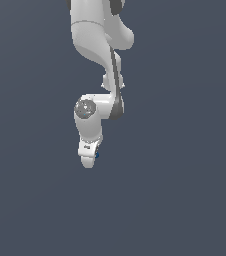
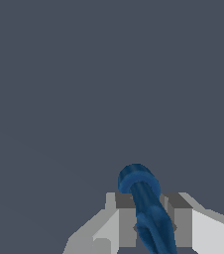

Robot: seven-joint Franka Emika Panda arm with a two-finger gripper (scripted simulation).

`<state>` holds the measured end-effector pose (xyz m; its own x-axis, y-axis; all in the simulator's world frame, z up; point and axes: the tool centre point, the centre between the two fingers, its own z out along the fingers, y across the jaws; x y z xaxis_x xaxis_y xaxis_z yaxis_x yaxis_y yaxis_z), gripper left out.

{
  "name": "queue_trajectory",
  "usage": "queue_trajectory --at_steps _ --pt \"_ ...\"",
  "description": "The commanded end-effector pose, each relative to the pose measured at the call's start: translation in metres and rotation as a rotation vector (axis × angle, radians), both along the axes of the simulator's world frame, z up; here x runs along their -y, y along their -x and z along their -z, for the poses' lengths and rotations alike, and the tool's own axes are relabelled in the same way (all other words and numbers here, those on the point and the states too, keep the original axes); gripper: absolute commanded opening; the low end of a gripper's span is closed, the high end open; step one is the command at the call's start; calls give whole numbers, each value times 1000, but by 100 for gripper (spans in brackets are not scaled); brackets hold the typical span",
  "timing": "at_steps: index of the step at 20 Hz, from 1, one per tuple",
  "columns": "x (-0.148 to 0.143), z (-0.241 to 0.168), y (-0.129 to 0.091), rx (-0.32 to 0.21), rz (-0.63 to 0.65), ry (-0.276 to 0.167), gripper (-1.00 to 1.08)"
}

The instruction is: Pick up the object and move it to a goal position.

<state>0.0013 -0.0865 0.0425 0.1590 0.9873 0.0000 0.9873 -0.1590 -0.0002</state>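
A: When I read the exterior view from its left to its right, I find only plain grey-blue ground (image 1: 30, 200) at first, then the white Panda arm (image 1: 92, 40) with its white two-finger gripper (image 1: 88, 159) pointing down, approx. in the middle. Just beside the fingertips, a very small dark blue speck (image 1: 97, 155) shows.

B: Yes, that speck is the small dark blue rounded object (image 2: 146, 208). In the wrist view it sits between the two grey finger pads (image 2: 126, 218), w/ its ringed end sticking out past them. So the gripper (image 2: 151, 225) is clenched on the object, I think.

A: Is it lifted already?

B: Cannot tell; no shadow or contact is clear. No goal marker is visible either.

A: What may go wrong, in your opinion?

B: The object leans between the pads, it is not straight. If the arm moves fast or jerks, it could rotate and slip out, esp. because the surface is round. Also a weak squeeze would let it drop before the goal.
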Motion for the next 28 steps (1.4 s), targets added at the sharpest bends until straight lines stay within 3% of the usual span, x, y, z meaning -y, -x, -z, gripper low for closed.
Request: queue_trajectory --at_steps 1,14,28 --pt "0 0 0 0 0 0 -100" --pt "-17 -16 19 0 0 1 -100" --pt "-82 -75 88 0 0 3 -100"
